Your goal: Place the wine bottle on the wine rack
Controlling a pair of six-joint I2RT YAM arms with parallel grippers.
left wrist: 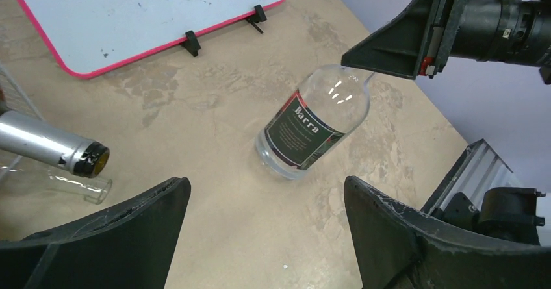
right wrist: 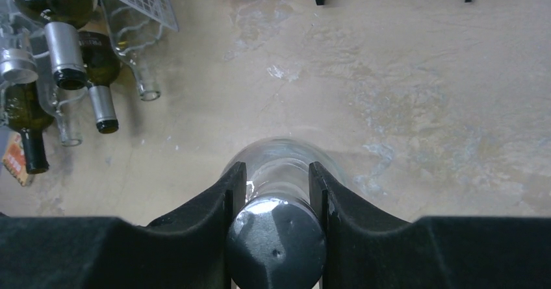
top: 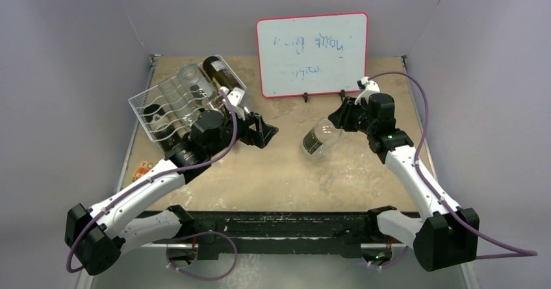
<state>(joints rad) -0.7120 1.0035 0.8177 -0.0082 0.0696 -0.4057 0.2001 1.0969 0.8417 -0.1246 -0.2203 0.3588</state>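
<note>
Left arm [top: 133, 201]: white shells, black joints, black block at base. Right arm [top: 416, 178]: same colours. Left cable [top: 182, 169]: purple, thin, loopy. Right cable [top: 426, 117]: purple too. Left pincer [left wrist: 266, 237]: wide black fingers [left wrist: 110, 237], scuffed. Right pincer [right wrist: 276, 185]: black, small red mark [left wrist: 425, 63] on side.

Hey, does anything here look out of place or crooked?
Mainly the clear bottle: it hangs tipped above the table, apart from the wine rack, the right end effector closed on its neck. The rack sits skewed to the table edge, bottle necks poking out.
</note>
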